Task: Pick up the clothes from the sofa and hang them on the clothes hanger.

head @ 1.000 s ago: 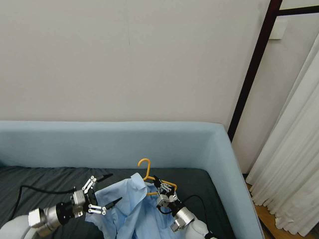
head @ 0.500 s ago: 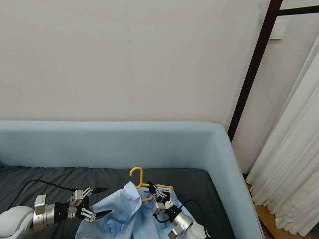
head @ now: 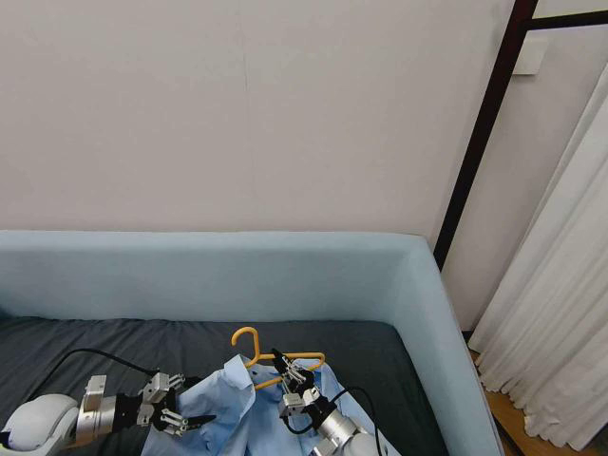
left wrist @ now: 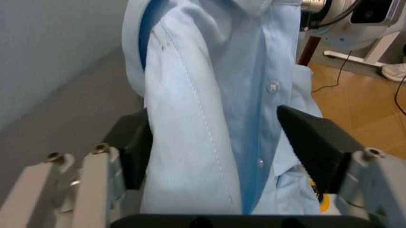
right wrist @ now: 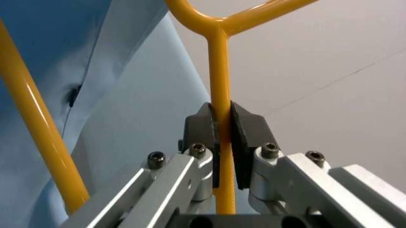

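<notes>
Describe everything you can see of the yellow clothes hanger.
The hanger is a thin, glossy yellow-orange rod, seemingly coated metal, bent into a curved hook and sloping shoulders. The right tool is shut on one straight section just below a junction and holds it above the dark sofa seat, hook uppermost and tilted. A light blue shirt hangs on it and hides one of the shoulders.

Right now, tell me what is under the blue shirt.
Dark sofa seat lies beneath the shirt. The yellow hanger, gripped by the right claw, runs inside the collar; the rest is covered. The open left claw straddles the fabric.
</notes>
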### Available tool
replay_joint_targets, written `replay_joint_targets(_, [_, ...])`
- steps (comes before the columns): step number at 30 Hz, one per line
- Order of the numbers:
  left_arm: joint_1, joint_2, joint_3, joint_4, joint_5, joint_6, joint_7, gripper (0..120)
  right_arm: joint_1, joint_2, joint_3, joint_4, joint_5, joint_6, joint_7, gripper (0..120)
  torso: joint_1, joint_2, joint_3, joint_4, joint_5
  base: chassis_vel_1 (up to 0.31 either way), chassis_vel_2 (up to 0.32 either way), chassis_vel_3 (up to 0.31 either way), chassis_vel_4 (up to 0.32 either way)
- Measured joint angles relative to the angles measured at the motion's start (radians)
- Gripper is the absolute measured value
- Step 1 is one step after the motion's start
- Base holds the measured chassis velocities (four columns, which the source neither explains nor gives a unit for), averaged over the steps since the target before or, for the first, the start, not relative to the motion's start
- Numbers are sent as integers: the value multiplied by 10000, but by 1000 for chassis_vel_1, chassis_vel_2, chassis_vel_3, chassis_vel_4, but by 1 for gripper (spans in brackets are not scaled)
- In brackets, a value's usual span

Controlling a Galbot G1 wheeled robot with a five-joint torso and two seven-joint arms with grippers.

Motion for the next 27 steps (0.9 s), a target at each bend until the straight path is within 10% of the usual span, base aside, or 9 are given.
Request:
replay_joint_targets(17, [-579,-240,306,697,545,-174,270,7,-130,-46,-132,-42,-133,32,-35,5,0,0,0,0,0,0,0,0,0])
replay_joint_targets(27, [-374,-294,88,843,1120,-493,480,3,-63,43,-359,17,216,227,-198,5,1,0,0,1,0,0,0,0,0])
